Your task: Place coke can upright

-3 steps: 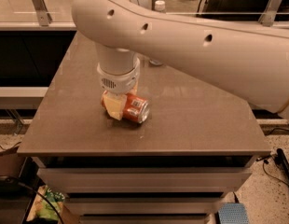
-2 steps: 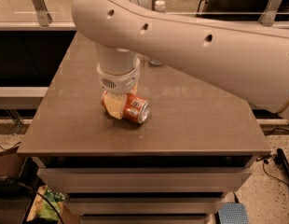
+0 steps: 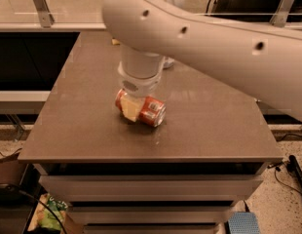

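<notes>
The coke can (image 3: 152,112) is red-orange with white lettering and lies on its side near the middle of the brown table (image 3: 83,130), tilted a little. My gripper (image 3: 133,107) comes straight down from the big white arm (image 3: 199,38) and sits over the can's middle. One pale yellow finger (image 3: 131,109) shows in front of the can, and the can's ends stick out on both sides of it. The jaws look closed on the can. The can's lower edge is at the table surface.
The base of a clear bottle (image 3: 168,62) shows behind the wrist at the back of the table; the arm hides the rest of it. The table's front edge (image 3: 151,159) is well below the can. Shelves stand under the table, and cables lie on the floor at the right.
The arm's upper part has swung to the right. The wrist and the can have shifted slightly right. The can still lies on its side in the gripper.
</notes>
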